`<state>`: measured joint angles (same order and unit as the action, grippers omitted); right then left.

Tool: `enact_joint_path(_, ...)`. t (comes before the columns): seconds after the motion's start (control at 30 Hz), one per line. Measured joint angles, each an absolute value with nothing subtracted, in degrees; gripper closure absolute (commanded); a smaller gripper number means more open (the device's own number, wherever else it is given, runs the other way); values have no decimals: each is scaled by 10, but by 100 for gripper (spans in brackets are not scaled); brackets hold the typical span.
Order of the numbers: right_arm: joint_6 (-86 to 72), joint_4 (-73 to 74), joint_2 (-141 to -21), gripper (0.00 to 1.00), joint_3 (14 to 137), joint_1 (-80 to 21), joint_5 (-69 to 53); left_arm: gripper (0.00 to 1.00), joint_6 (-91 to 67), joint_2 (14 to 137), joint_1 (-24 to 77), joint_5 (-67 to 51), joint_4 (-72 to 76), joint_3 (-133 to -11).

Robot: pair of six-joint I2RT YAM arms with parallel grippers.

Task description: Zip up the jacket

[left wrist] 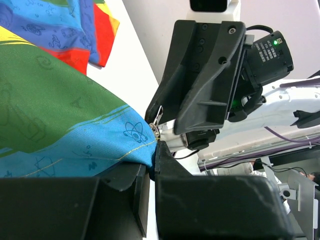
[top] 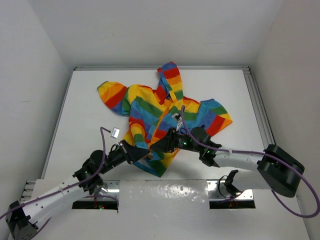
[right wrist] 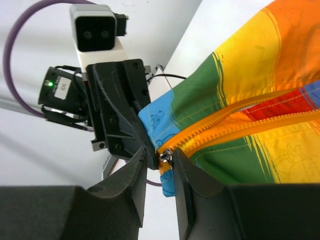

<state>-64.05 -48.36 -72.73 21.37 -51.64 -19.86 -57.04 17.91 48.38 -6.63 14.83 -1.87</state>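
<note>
The rainbow-striped jacket (top: 160, 107) lies spread on the white table, hood at the far side and front zipper partly open. My left gripper (top: 141, 152) is shut on the blue bottom hem (left wrist: 75, 145) beside the zipper's end, fingers (left wrist: 170, 165) pinching the cloth. My right gripper (top: 160, 145) faces it from the right, nearly touching it. In the right wrist view its jaws (right wrist: 161, 156) stand slightly apart around the metal zipper slider (right wrist: 165, 159) at the bottom of the orange zipper trim (right wrist: 225, 125). The slider touches the right finger.
The right gripper's body (left wrist: 205, 85) fills the upper right of the left wrist view, and the left gripper (right wrist: 117, 110) stands close behind my right fingers. A metal rail (top: 257, 105) runs along the table's right edge. White walls enclose the table.
</note>
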Motion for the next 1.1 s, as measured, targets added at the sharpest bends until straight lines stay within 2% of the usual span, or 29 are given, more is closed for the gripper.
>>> enact_joint_path(0.5,-604,-422,-732,79,240,-543,-153,100,-570,179,484,-65,147,-19)
enact_joint_path(0.53,-602,-418,-733,80,241,-546,-149,100,-570,179,484,-65,146,-19)
enact_joint_path(0.57,-600,-414,-733,91,243,-548,-143,100,-570,179,484,-65,145,-19)
enact_joint_path(0.63,-595,-405,-734,100,247,-552,-132,100,-570,179,484,-64,143,-19)
enact_joint_path(0.87,-579,-382,-727,100,251,-576,-72,100,-571,166,484,-55,126,-19)
enact_joint_path(1.1,-512,-286,-712,100,303,-609,13,100,-572,129,483,-43,102,-18)
